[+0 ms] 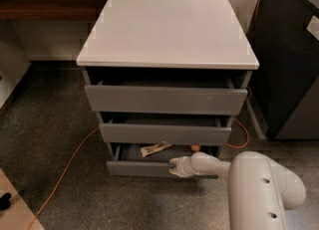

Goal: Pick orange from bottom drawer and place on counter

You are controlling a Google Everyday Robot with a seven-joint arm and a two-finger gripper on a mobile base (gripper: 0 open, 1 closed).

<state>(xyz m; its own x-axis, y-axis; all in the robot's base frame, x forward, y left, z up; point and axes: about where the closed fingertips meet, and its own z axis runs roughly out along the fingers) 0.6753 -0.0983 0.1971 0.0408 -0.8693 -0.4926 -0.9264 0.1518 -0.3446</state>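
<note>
Where the orange lies: the orange (195, 148) shows as a small round patch at the back right of the open bottom drawer (139, 168). It is partly tucked under the front of the middle drawer (164, 134) and lies apart from the crumpled wrapper (155, 149) to its left.
Gripper: the gripper (174, 167) is at the bottom drawer's front edge, right of centre, near the orange but not on it. I cannot tell whether it is spread or closed.
Feel of the orange: probably light and firm with a little give. It is smooth-skinned and round, so it could roll or slip out of a loose hold, but a moderate squeeze should not hurt it.
Where to hold: across its widest middle. The middle drawer overhangs it, so a low, slanted reach from the front looks necessary.
Tabletop: the white tabletop (167, 30) is flat, so the orange may roll there and is best set down away from the edges.
</note>
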